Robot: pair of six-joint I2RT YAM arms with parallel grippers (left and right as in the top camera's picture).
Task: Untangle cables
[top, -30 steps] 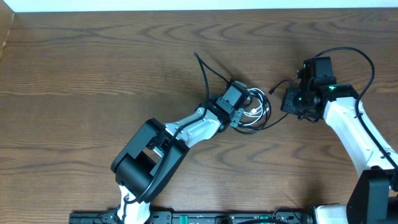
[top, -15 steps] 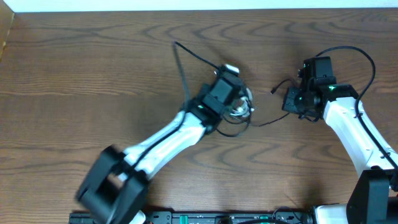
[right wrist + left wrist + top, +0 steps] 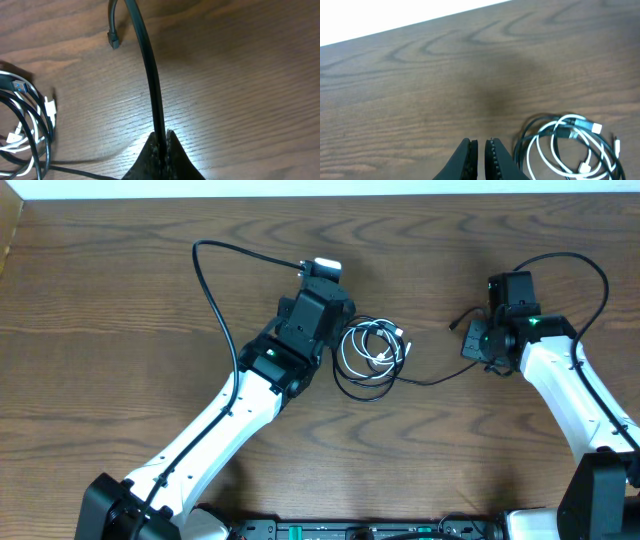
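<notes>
Fingers of the right gripper (image 3: 161, 139) are clamped on the black cord (image 3: 151, 75), which rises straight out from between them. The left gripper (image 3: 481, 146) is closed on nothing; the white cord (image 3: 536, 145) lies coiled just to its right.

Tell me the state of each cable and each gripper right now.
left gripper: shut, empty.
right gripper: shut on black cable.
black cable: partly looped, one end stretched to right gripper.
white cable: coiled, tangled with black cable, ungripped.
</notes>
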